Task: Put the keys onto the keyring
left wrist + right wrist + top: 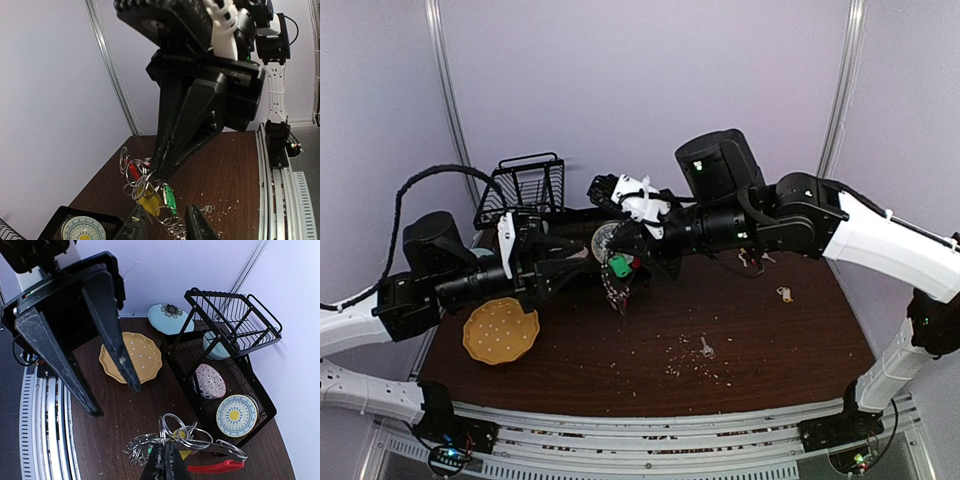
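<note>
Keyring (617,272) hangs aloft; keys (706,347) lie loose.

A: What do we see around the black wire dish rack (260,343)?
B: We see a yellow dotted plate (145,360) near it on the brown table (130,415), a pale-blue flowered plate (167,317) just beside it, and a pink-patterned dish (210,381) and a blue-and-yellow dish (236,415) inside it.
</note>
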{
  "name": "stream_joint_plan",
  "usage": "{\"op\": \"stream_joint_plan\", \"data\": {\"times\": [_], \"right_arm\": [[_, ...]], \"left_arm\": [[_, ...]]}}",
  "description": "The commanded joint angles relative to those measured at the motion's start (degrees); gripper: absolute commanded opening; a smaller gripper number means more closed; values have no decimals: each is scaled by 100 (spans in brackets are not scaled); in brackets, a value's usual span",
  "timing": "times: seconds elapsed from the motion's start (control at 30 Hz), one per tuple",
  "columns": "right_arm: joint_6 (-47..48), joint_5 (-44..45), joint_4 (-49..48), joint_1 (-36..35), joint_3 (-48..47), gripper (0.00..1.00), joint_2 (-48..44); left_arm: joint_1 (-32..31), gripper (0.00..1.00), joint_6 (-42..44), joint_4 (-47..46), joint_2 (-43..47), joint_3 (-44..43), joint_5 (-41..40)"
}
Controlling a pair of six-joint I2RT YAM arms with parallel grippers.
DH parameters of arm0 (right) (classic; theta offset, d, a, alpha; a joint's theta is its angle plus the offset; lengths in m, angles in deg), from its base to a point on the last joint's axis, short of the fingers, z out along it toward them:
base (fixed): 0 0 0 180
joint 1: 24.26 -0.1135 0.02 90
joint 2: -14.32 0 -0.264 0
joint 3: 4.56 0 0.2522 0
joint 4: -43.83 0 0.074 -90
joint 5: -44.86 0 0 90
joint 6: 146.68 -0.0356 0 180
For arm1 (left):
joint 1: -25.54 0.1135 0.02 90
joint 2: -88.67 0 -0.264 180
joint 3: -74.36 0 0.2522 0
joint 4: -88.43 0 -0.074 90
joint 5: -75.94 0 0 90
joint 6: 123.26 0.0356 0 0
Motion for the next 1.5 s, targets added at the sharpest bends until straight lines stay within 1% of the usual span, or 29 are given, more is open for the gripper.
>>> {"op": "stream_joint_plan", "data": {"times": [0.0,0.07,0.13,0.23,0.47,0.57,0.73,0.77,0.83,0.87,0.9,0.93,0.97,1.17,1.23,1.33,1.4,1.47], "right_arm": [[281,495,603,-206,-331,0,170],[300,460,605,-244,-384,0,207],[330,428,580,-280,-410,0,222],[370,350,553,-320,-452,0,250],[512,157,503,-374,-433,0,235],[577,111,512,-393,-414,0,225],[613,8,437,-404,-382,0,209],[628,-16,430,-407,-385,0,215],[659,-39,442,-410,-391,0,234],[675,-66,443,-410,-396,0,241],[682,-89,443,-416,-396,0,245],[693,-102,450,-419,-392,0,236],[703,-107,451,-419,-388,0,230],[687,-63,335,-418,-320,0,169],[702,-27,295,-419,-278,0,133],[682,22,248,-419,-199,0,98],[567,225,36,-415,-39,0,27],[423,218,-317,-375,352,7,-131]], "left_arm": [[64,27,101,469,-163,-290,327],[67,25,99,463,-217,-276,503],[67,20,64,412,-262,-257,618],[67,17,31,434,-343,-277,626],[74,16,-21,332,-396,-221,565],[76,21,-9,334,-382,-209,445],[75,22,5,235,-369,-125,376],[75,21,-1,239,-383,-132,376],[75,14,-4,196,-368,-119,410],[76,13,-4,164,-364,-97,427],[76,14,1,151,-359,-78,429],[74,17,9,159,-350,-72,429],[76,18,19,168,-334,-71,419],[72,8,56,161,-333,-41,383],[69,0,83,201,-361,-53,366],[75,0,107,173,-324,-31,427],[76,0,51,-30,-248,44,454],[74,0,-86,-351,-106,195,446]]}}
